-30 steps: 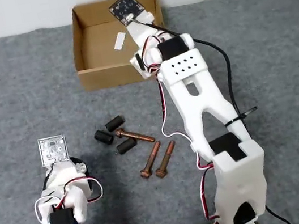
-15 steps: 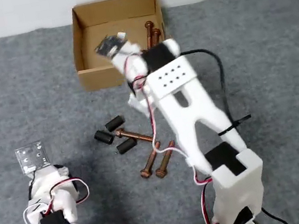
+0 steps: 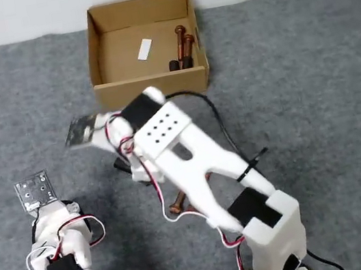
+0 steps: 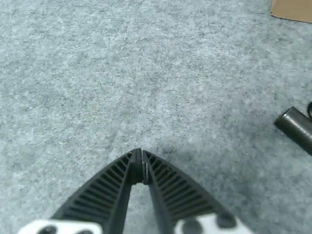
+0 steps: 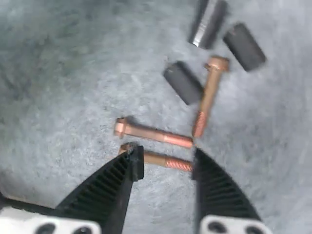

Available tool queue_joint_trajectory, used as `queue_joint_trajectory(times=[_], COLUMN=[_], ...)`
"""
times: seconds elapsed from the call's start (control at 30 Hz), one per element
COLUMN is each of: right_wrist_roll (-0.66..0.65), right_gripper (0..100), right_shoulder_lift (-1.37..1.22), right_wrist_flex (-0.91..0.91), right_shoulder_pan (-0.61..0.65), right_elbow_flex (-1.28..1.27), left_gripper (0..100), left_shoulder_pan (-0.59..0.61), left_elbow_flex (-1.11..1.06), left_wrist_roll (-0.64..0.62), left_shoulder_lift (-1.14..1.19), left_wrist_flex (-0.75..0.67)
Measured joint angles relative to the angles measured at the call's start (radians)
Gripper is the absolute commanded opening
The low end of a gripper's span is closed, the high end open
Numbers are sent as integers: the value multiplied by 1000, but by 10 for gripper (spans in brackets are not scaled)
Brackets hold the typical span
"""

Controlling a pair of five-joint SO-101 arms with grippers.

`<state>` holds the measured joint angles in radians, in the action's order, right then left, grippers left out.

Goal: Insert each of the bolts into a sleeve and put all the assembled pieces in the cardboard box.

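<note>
Two copper bolts with dark sleeves (image 3: 183,50) lie in the cardboard box (image 3: 102,58) against its right wall. On the carpet three loose copper bolts (image 5: 153,134) (image 5: 163,161) (image 5: 208,95) lie near three black sleeves (image 5: 183,82) (image 5: 244,46) (image 5: 208,22). My right gripper (image 5: 165,163) hangs open just above the nearest bolt, holding nothing. From above, the right arm (image 3: 167,137) covers most of these parts; one bolt (image 3: 177,203) sticks out beneath it. My left gripper (image 4: 141,163) is shut and empty over bare carpet, with one sleeve (image 4: 296,127) off to its side.
A white label (image 3: 144,49) lies on the box floor. The left arm (image 3: 65,251) sits at the front left of the grey carpet. A pale wall strip runs behind the box. Open carpet lies to the right of the right arm.
The right arm swung from over the box back down to the loose bolts and sleeves, leaving the assembled bolts in the box. The left arm shifted slightly left.
</note>
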<state>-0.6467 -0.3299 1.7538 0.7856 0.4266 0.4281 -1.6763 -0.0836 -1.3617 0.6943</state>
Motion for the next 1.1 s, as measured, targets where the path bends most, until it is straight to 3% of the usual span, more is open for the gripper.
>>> queue_joint_trajectory(times=[0.37,1.1], right_wrist_roll=[-180,-222], right_gripper=[209,208], right_shoulder_lift=[-160,-359], right_wrist_flex=[-98,-315], right_shoulder_pan=[9,-54], right_elbow_flex=[0,9], left_gripper=[6,6], left_shoulder_pan=[0,0], left_elbow_flex=[0,0], left_wrist_roll=[0,0], left_shoulder_lift=[0,0], left_wrist_flex=[0,0])
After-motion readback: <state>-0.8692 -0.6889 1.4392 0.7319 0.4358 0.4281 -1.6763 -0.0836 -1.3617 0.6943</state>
